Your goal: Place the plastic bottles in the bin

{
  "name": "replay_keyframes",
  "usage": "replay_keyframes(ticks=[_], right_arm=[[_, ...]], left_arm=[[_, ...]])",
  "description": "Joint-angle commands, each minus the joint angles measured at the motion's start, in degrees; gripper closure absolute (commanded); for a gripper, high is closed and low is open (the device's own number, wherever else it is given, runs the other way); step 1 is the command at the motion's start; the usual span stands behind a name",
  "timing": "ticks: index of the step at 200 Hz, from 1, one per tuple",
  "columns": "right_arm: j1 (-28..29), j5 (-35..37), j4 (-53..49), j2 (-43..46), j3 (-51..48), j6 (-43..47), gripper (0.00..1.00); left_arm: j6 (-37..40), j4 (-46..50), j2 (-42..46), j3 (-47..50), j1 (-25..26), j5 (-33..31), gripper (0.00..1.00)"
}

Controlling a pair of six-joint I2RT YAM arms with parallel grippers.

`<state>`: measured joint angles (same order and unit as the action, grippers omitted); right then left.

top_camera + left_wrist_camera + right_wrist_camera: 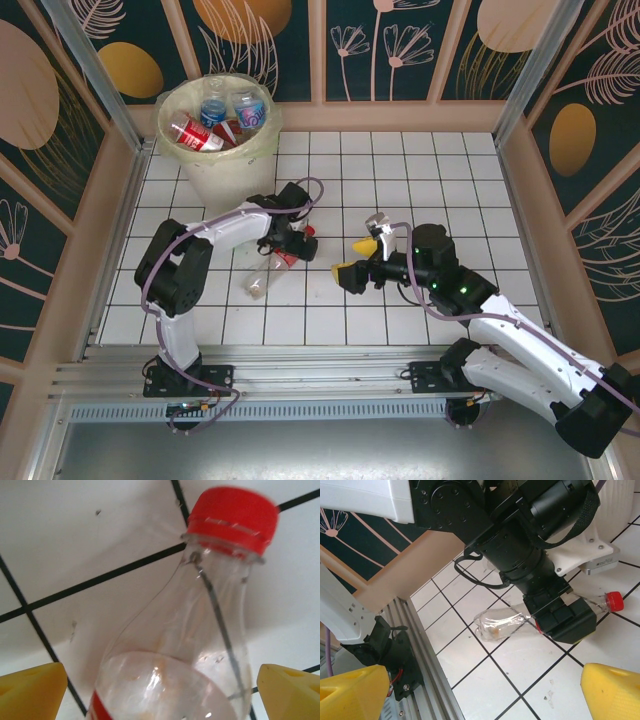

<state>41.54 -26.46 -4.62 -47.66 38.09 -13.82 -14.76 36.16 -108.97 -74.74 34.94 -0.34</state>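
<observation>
Clear plastic, red cap (pixel 232 515): one bottle (pixel 270 275) flat on its side on the white tiles (pixel 400 180), left of centre, cap end pointing far and right. Straddled by the left gripper (pixel 290 238), yellow fingers (pixel 30 690) wide apart, one on each side of the body just below the shoulder, touching neither side. Set there, by the look of it, to close across the round body near the neck. Nothing held.

Right gripper (pixel 355 258) just right of the bottle, mid-table, jaws wide as well, empty, camera turned toward the left arm. Probably parked aside to leave that arm room.

Bin (pixel 215 170) in the far left corner, well apart from the bottle, several bottles (pixel 215 120) with red and blue labels inside. No other seen loose on the tiles, so likely the last one. Grip and carry to the far left not yet done.
</observation>
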Motion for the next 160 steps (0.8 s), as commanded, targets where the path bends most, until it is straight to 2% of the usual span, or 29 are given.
replay_keyframes(ticks=[1,25,88,160], right_arm=[[-0.58,0.44,0.13,0.33,-0.38,-0.02,0.01],[-0.76,0.44,0.05,0.23,-0.34,0.03,0.01],[-1.0,0.6,-0.02,0.33,-0.23,-0.1,0.01],[-1.02,1.32,1.86,2.25,0.35,-0.16,0.01]], left_arm=[[1.19,3.11,2.19,1.42,0.29,-2.07,0.06],[0.88,2.83,2.34,2.69,0.4,-0.99,0.16],[-0.06,1.26,3.93,1.36,1.3,2.47,0.31],[-1.23,-8.79,12.51,-4.4,1.33,27.21,0.33]])
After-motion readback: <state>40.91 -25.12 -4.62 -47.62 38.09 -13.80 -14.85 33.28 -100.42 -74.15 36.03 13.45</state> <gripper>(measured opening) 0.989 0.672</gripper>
